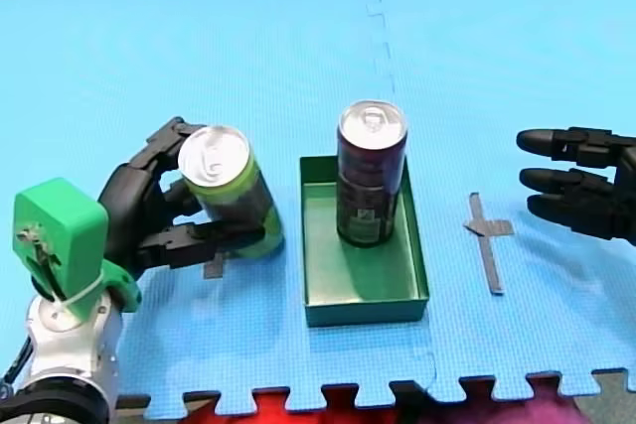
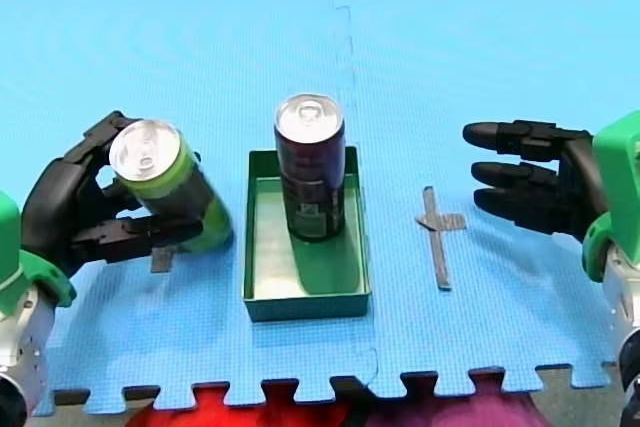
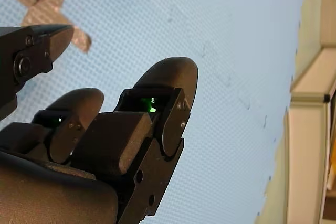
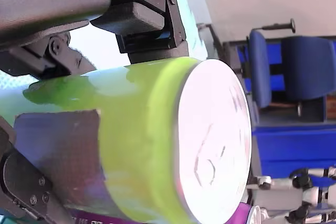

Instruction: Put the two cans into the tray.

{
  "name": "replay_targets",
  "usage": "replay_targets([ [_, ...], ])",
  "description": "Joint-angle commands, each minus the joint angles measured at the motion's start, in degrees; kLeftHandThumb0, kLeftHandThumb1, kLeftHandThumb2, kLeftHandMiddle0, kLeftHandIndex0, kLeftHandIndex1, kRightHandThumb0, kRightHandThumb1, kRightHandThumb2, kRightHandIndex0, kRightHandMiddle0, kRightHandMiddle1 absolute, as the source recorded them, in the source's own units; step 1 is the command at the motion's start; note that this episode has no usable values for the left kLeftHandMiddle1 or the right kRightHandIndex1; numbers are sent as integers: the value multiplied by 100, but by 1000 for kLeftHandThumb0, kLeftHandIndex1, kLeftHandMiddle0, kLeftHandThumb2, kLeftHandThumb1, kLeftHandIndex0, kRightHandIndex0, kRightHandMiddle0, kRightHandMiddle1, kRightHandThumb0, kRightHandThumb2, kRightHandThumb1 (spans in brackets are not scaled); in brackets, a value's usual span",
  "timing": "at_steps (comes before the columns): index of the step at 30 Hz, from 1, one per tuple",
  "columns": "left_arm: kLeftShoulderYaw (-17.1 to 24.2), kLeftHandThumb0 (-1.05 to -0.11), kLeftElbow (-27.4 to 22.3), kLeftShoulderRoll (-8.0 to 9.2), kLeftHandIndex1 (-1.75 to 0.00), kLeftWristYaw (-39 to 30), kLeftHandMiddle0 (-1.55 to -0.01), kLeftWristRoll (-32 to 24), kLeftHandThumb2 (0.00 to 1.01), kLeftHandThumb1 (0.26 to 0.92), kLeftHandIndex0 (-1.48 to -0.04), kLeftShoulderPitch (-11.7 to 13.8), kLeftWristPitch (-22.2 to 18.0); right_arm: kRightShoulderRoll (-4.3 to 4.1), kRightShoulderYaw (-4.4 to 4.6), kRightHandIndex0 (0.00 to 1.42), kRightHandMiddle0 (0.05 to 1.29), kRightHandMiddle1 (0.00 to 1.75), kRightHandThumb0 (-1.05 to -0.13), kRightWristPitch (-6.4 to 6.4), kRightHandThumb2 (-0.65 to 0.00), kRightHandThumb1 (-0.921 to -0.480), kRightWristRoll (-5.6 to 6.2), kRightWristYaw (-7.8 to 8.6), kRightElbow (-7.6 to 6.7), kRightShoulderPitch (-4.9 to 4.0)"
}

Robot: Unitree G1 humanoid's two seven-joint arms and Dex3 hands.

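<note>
A green can (image 1: 231, 193) tilts to the left of the green tray (image 1: 364, 300), with my left hand (image 1: 164, 211) shut on it; its lower end is at the mat. The second wrist view shows this can (image 4: 131, 145) close up between the black fingers (image 4: 147, 9). A dark purple can (image 1: 371, 174) stands upright in the far half of the tray. My right hand (image 1: 571, 186) is open over the mat at the right, well apart from the tray.
The blue foam mat (image 1: 298, 57) covers the table, its jigsaw front edge near me. A grey tape cross (image 1: 487, 240) lies right of the tray, another tape mark (image 1: 214, 267) under the green can. A blue chair (image 4: 294, 72) stands beyond the mat.
</note>
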Motion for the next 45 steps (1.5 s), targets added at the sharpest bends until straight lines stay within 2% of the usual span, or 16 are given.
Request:
replay_targets([
  [1, 10, -664, -28, 51, -1746, -4, -862, -25, 19, 786, -556, -30, -48, -32, -14, 743, 1042, 4, -597, -19, -1, -793, 27, -51, -14, -10],
  [9, 97, -557, -93, 94, -1746, -314, -885, -199, 3, 778, -565, -45, 139, -31, -30, 742, 1047, 5, -599, -3, -2, -800, 45, -72, -13, -17],
  [26, 144, -459, -277, 155, -1746, -525, -910, -317, 0, 766, -579, -27, 392, -12, -45, 730, 1057, 5, -587, -10, -1, -807, 118, 19, -30, -7],
  [31, -124, -448, -459, 381, -1746, -656, -917, -44, 1, 768, -585, 39, 593, -7, -55, 727, 1057, 4, -583, 15, -1, -808, 148, 93, -40, 8],
  [32, -185, -447, -656, 444, -1746, -655, -918, 13, 1, 769, -586, 88, 665, -4, -56, 726, 1057, 4, -583, 19, -1, -808, 153, 109, -42, 12],
  [37, -439, -439, -2693, 722, -1746, -644, -921, 118, 2, 771, -586, 658, 1447, 24, -53, 724, 1059, 4, -580, 26, 0, -808, 156, 117, -31, 24],
  [42, -539, -423, -3396, 825, -1746, -731, -925, 157, 4, 776, -585, 905, 1636, 33, -41, 717, 1058, 3, -583, 24, 0, -808, 145, 124, -30, 38],
  [45, -598, -419, -4219, 840, -1746, -642, -930, 214, 5, 779, -589, 1228, 2012, 42, -54, 712, 1058, 2, -582, 34, 0, -809, 166, 163, -26, 42],
])
